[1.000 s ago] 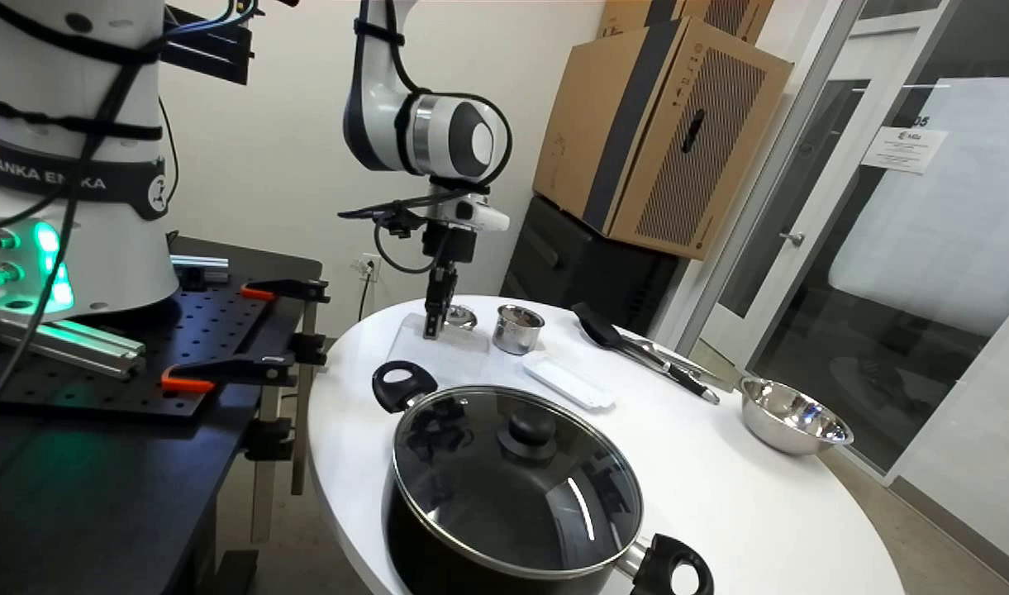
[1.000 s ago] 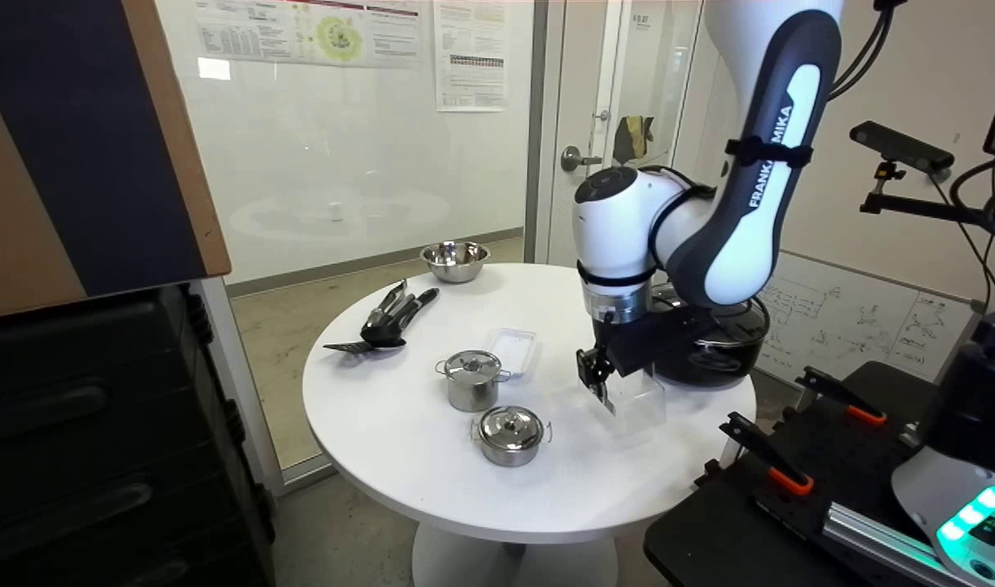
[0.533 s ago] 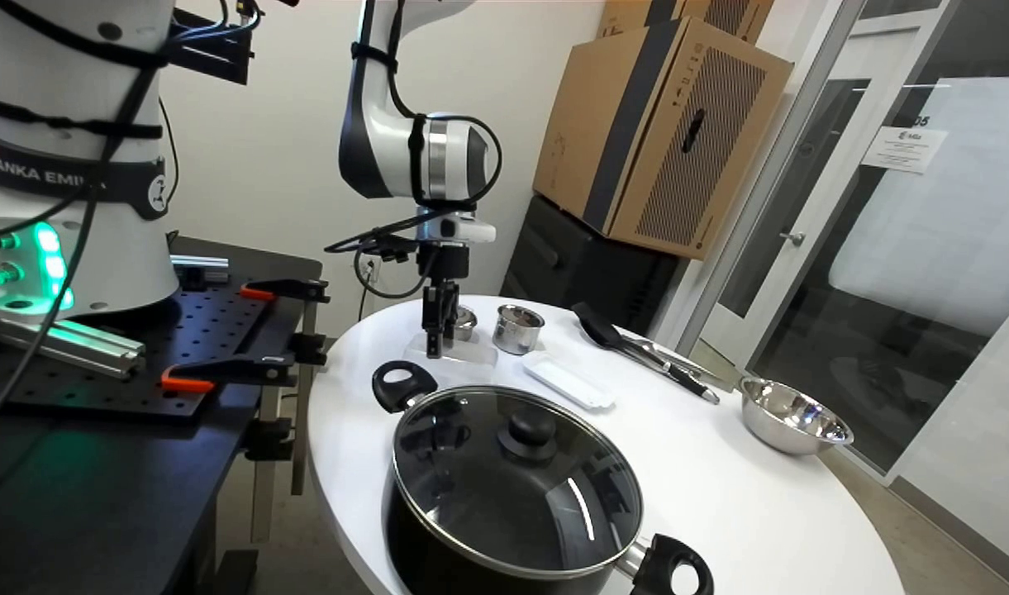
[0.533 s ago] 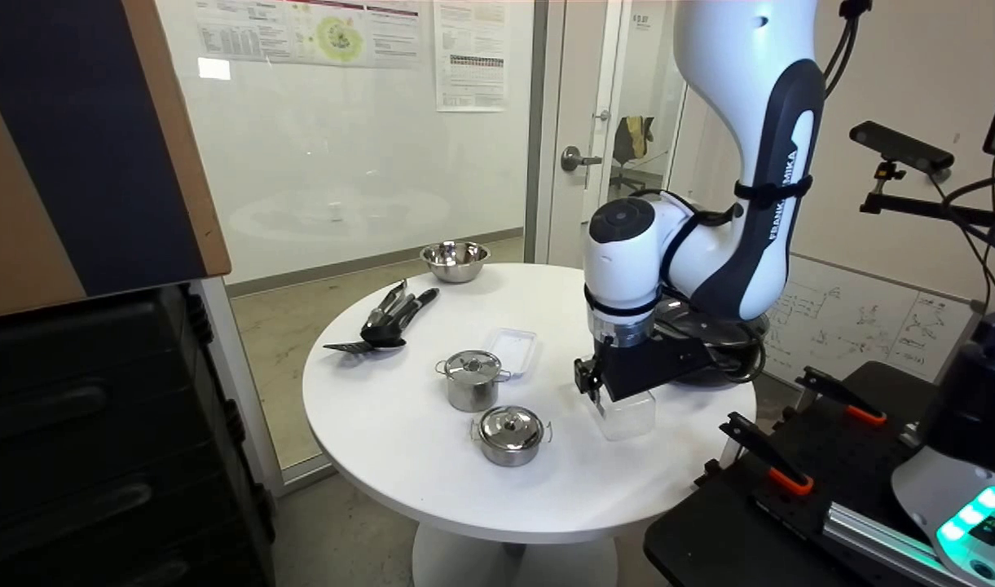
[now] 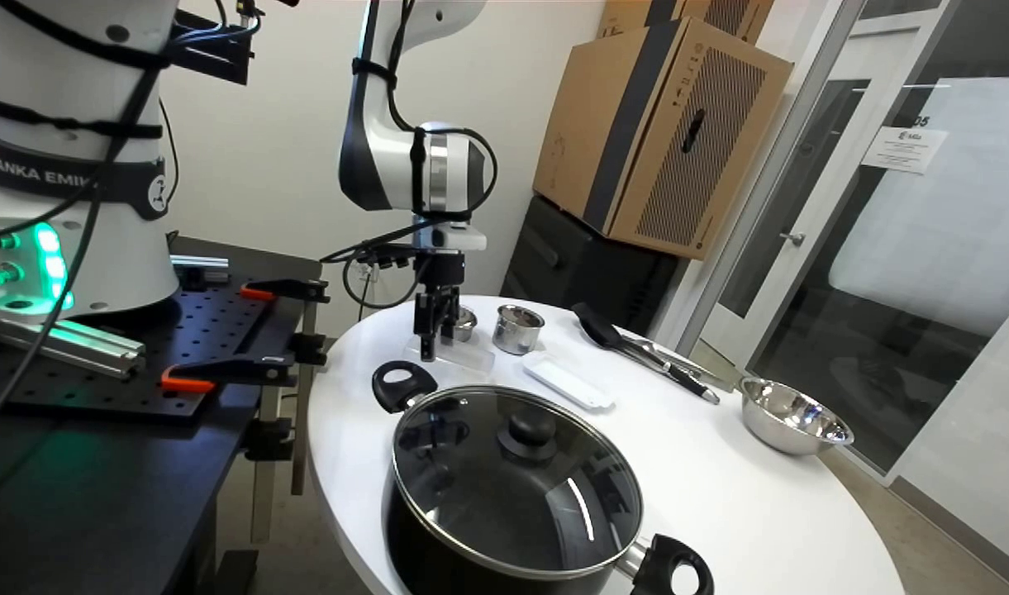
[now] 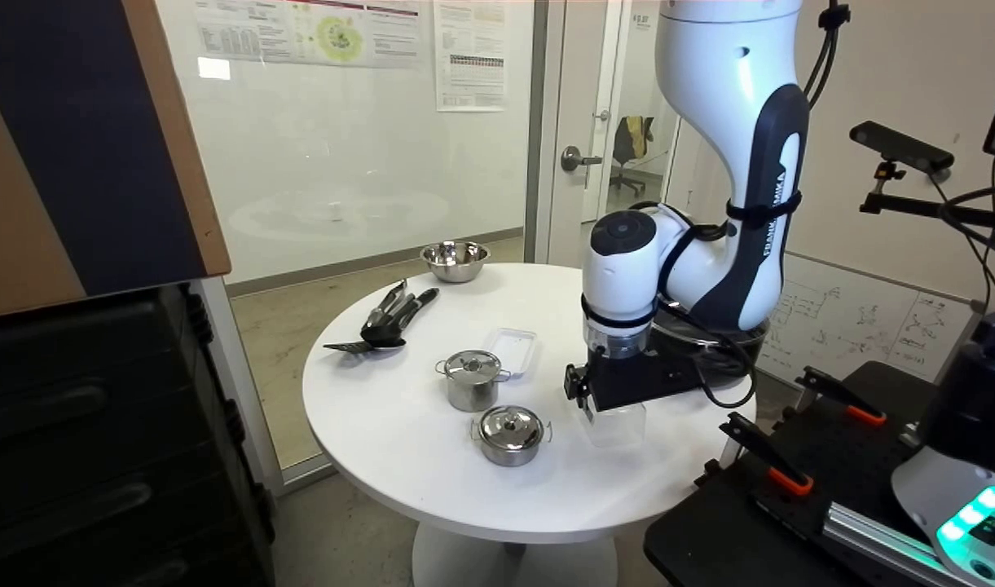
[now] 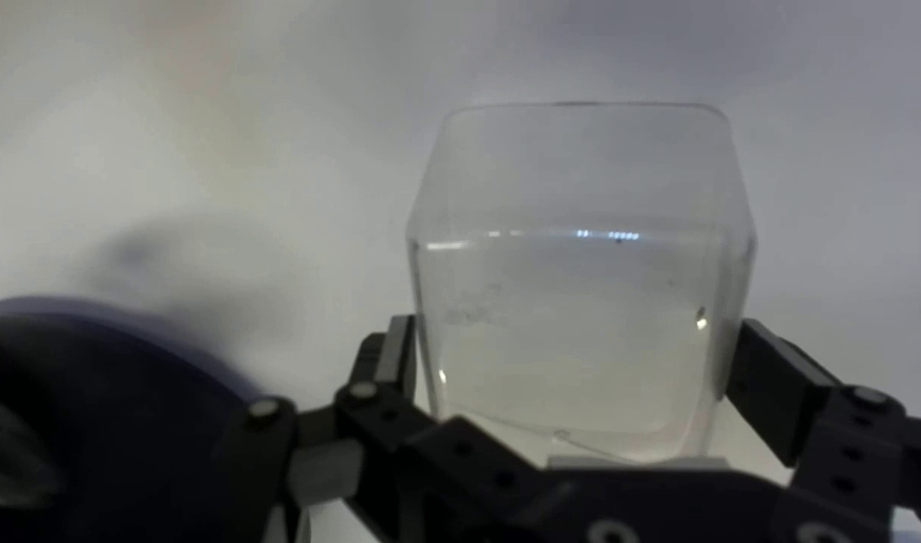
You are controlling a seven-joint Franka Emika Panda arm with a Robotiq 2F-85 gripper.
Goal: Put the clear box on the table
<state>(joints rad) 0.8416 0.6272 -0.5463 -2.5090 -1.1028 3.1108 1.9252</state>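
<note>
We find a round white tabletop [image 6: 407, 444] carrying the cookware. Over it extends the robot arm [image 6: 717, 102], white with dark trim, its wrist directed downward. Next in size, we record a black pot [image 5: 425, 554] closed with a glass lid [image 5: 512, 487]; in an exterior view the arm hides part of it.

We observe black utensils [image 6: 389, 324] lying in a group near the tabletop's edge, and a steel bowl [image 6: 456, 273] standing upright near them.

We find the end effector [image 7: 573, 339] open around the clear box [image 7: 581, 188]: in the wrist view its fingers [image 7: 396, 358] stand beside two opposite walls. The clear box is between the black pot and the lower steel pot [image 6: 510, 452]. We cannot tell whether its underside touches the white surface.

Among the smaller items, we note a white tray [image 6: 512, 350] lying just beside the taller steel pot [image 6: 473, 391]. Both steel pots stand upright, lids on, near each other. In an exterior view the end effector partly hides the lower one.
</note>
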